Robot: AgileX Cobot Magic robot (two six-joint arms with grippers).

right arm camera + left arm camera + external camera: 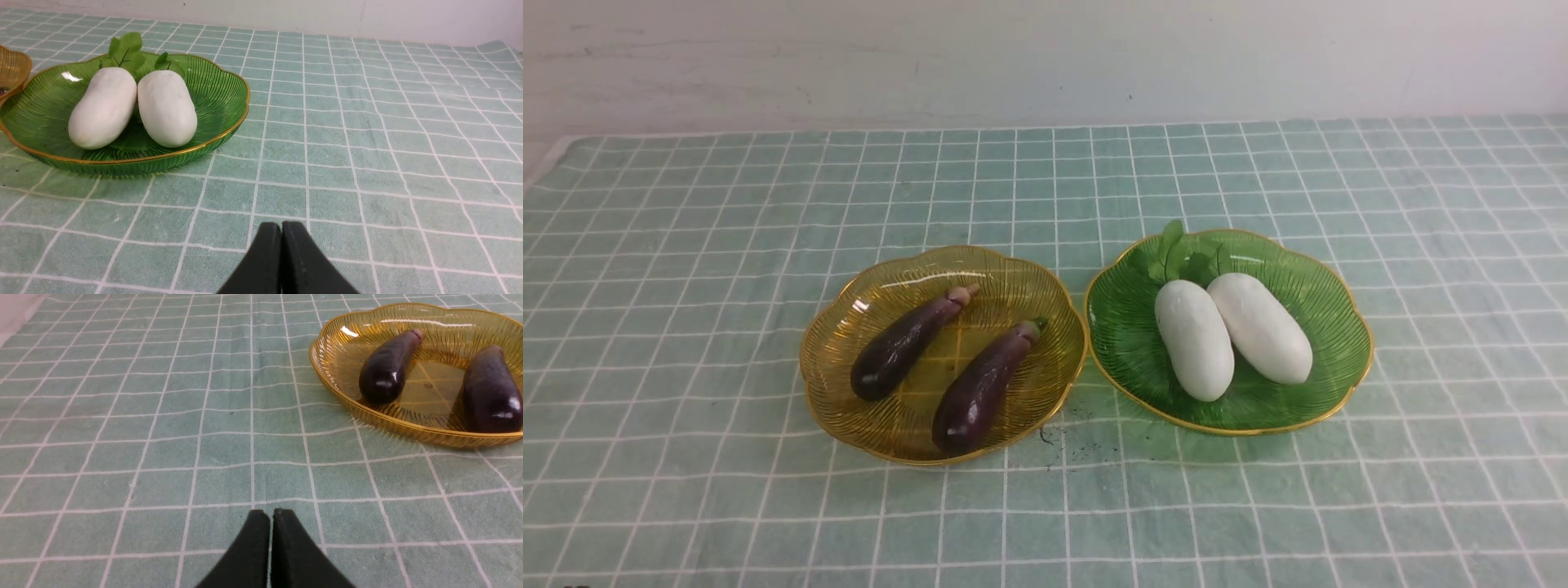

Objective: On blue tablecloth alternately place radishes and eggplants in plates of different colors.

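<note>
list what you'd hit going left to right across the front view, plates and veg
amber plate → tan-stemmed eggplant → green-stemmed eggplant → green plate → left radish → right radish

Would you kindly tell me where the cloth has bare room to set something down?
The blue tablecloth lies bare left of the amber plate, right of the green plate, and along the near edge. It is crowded where the plates nearly touch.
</note>
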